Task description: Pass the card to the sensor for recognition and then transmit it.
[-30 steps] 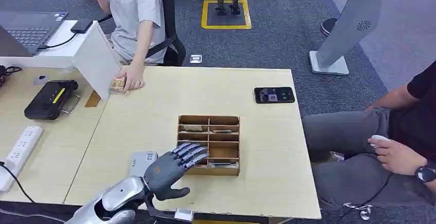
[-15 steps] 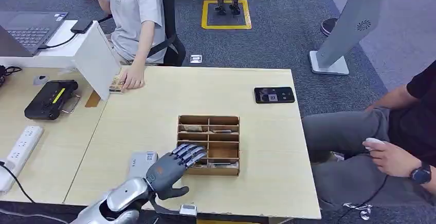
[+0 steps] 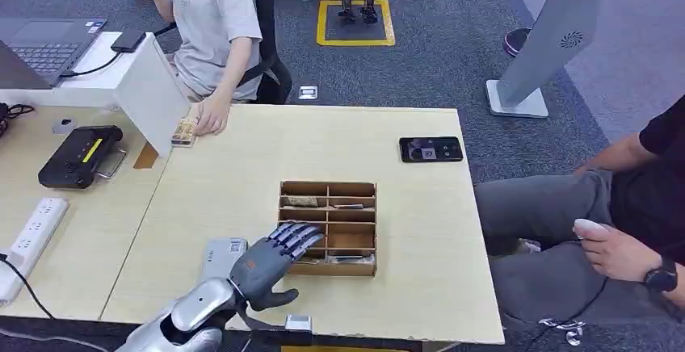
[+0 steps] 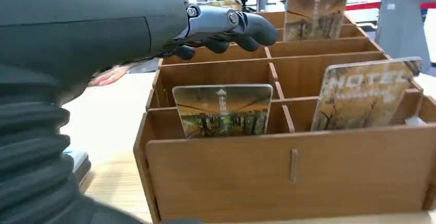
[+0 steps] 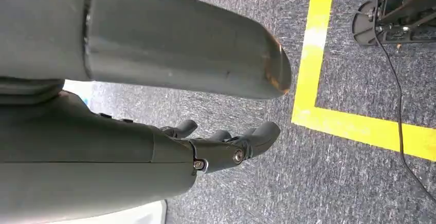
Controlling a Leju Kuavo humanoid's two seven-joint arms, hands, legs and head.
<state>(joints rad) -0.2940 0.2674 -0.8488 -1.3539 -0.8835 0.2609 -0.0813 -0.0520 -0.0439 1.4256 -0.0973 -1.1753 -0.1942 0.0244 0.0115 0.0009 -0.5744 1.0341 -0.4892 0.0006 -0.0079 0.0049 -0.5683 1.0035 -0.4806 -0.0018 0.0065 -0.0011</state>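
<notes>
My left hand (image 3: pixel 271 265) is open, fingers spread, holding nothing, over the wooden box (image 3: pixel 355 189) near the desk's (image 3: pixel 242 182) front edge. A card (image 4: pixel 222 110) stands in its near slot. My right hand (image 5: pixel 205 147) hangs open over the floor.

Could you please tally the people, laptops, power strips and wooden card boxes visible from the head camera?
People: 2 (grey shirt, black shirt)
Laptop: 1
Power strip: 1
Wooden card box: 1
Total: 5
</notes>
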